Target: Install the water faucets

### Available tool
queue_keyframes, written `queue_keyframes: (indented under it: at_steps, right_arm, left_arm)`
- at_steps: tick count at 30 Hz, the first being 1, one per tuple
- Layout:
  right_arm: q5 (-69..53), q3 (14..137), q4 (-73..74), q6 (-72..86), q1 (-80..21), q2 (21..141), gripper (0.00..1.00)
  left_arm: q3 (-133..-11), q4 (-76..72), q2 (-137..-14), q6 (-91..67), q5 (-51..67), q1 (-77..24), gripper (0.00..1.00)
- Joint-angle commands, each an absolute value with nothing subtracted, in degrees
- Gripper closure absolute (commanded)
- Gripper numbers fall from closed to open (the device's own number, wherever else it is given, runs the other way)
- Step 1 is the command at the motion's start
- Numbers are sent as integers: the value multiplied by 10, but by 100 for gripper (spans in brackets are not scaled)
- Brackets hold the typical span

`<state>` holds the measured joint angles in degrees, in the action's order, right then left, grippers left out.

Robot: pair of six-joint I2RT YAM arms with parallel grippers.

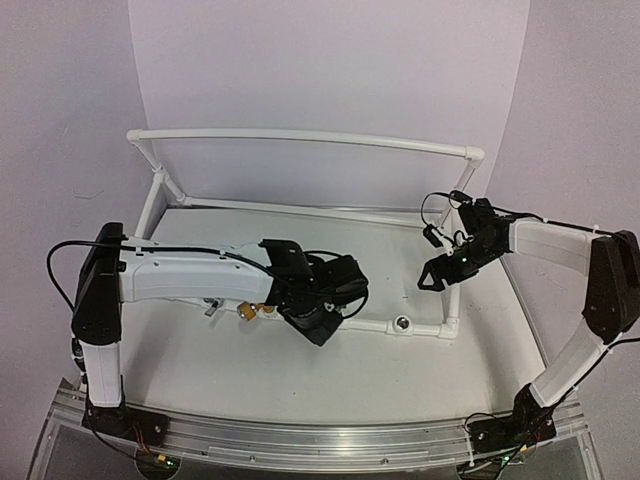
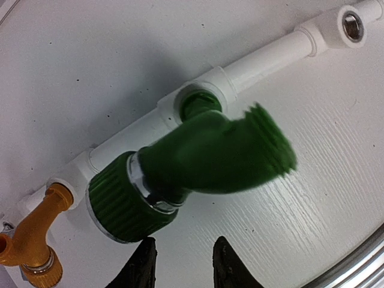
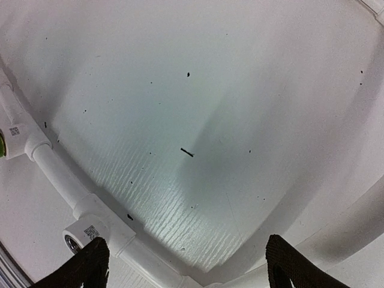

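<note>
Three faucets stand in the white pipe frame (image 2: 270,57): the green faucet (image 2: 204,159) sits in the middle socket, the yellow faucet (image 2: 36,231) one socket over. Farther along, the end socket (image 2: 353,25) is bare, the silver one being at the pipe's other end, beside the yellow one. Just below the green knob, the left gripper (image 2: 180,267) is slightly parted, gripping nothing. Over the table (image 3: 198,90), the right gripper (image 3: 187,264) is spread wide, empty.

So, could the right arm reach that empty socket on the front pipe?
Probably yes. The right arm hovers near the socket, jaws wide open and empty, nothing between them. The left arm is further along the pipe, at the green faucet.
</note>
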<state>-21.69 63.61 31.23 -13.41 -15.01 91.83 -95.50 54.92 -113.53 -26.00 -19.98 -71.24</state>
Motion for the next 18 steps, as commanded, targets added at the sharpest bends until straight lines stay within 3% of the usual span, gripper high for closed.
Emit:
queue_keyframes:
  at_steps: [1,18]
  right_arm:
    - [-216,633,306,-128,-146,921,13]
    - [-226,630,305,-127,-142,919,15]
  left_arm:
    - [-937,518,-1095,-263,-230,-693,68]
    - [-978,478,-1123,-203,-264,-658,70]
